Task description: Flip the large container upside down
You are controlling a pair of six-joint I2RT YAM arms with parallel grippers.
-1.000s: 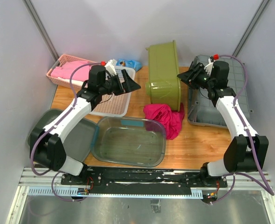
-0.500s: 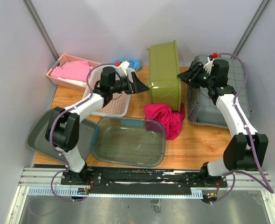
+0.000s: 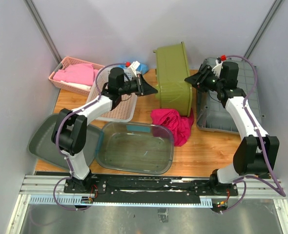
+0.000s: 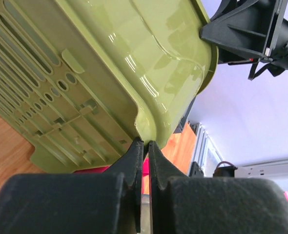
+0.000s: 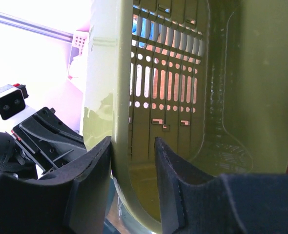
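The large container (image 3: pixel 171 73), the olive green one, is standing on its side at the back of the desk (image 3: pixel 210 153). Its open mouth is facing right and its slotted base left, and a crumpled pink cloth (image 3: pixel 175 123) is lying against its near end. The right end effector (image 5: pixel 133 146) is straddling the container's rim wall, one finger outside and one inside, not clamped on it. The left end effector (image 4: pixel 144 145) is resting its tips against a corner of the base on the opposite side. Its fingers are pinched almost together, and I cannot tell whether any lip is caught between them.

That is what is worrying me. If nothing is caught there, the left side is giving only a push, and it may be sliding off that glossy corner as the container tips, leaving the right end effector twisting alone. The cloth could be snagging under the edge too, and the grey tray (image 3: pixel 246 97) just beside is crowding the landing spot.
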